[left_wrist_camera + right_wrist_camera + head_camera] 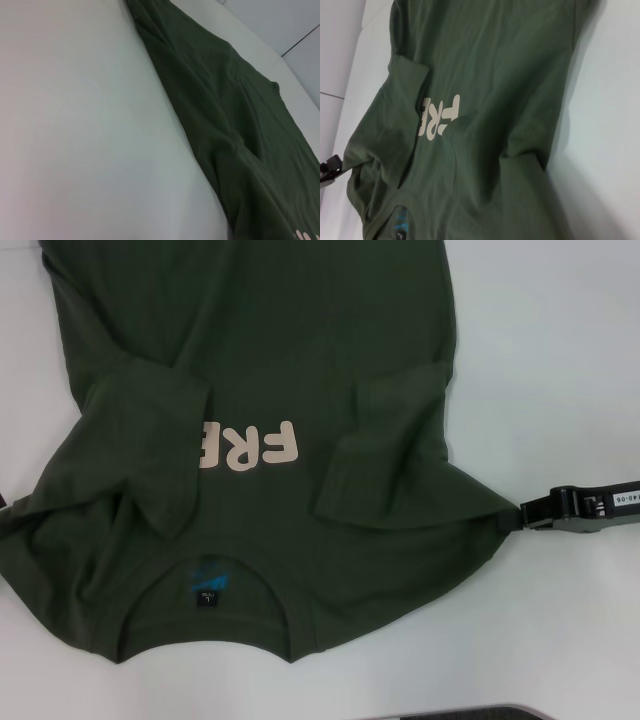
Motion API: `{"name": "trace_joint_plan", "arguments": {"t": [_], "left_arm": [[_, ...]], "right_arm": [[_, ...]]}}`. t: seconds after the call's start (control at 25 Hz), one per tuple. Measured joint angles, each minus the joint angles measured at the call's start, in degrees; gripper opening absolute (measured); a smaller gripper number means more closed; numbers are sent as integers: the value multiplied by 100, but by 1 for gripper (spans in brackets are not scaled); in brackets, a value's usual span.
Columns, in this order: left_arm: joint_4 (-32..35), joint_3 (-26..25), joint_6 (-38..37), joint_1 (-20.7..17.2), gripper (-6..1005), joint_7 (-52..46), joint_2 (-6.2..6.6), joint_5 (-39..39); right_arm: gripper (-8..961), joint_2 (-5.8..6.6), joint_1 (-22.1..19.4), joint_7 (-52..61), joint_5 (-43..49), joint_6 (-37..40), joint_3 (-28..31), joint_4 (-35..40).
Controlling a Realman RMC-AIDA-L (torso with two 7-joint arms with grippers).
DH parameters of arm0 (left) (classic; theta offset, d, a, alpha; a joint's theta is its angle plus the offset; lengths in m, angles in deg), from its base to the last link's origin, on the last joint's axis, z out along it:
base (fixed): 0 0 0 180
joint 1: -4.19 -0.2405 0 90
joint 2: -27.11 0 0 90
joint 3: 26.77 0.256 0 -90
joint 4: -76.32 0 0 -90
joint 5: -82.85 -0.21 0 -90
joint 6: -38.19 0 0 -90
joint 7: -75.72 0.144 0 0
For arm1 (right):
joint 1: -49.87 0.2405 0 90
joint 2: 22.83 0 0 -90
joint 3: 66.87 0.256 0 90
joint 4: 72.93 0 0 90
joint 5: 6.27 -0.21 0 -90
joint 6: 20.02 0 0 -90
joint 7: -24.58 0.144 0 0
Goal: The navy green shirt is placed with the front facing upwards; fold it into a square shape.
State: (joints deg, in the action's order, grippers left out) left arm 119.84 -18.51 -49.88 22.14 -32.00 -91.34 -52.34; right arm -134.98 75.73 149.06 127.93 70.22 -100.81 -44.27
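Shirt point(260, 370): spread front up on the white counter point(560, 360), filling the left and centre of the head view, running off the top edge.
Sleeves: both already folded inward onto the chest, left one point(150, 410) over the end of the lettering, right one point(385, 455) beside its start.
Lettering point(250, 448): "FRE" showing, remainder hidden under the left sleeve.
Collar point(210, 590): at the lower centre of the head view, with the dark label point(207, 592) inside it.
Long axis: top to bottom of the head view, collar nearest the robot, hem away and out of frame.
Done: sleeve folds, by the look of it.
Left: side edges not yet squared, body not yet folded lengthwise; shoulders bunched and wrinkled at lower left.
Right claw point(522, 513): at the right middle of the head view, tips at the right shoulder edge of the shirt; possibly pinching the hem there, cannot tell.
Left claw point(331, 169): only a dark sliver at the shirt's left edge, in the right wrist view's lower left; opening impossible to judge.
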Motion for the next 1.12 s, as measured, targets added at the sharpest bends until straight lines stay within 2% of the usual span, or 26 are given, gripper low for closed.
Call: {"name": "trace_joint_plan", "arguments": {"t": [1.12], "left_arm": [[-212, 52, 135, 139, 746, -21, 20, -273]], "right_arm": [[2, 0, 28, 13, -4, -7, 40, 0]]}}
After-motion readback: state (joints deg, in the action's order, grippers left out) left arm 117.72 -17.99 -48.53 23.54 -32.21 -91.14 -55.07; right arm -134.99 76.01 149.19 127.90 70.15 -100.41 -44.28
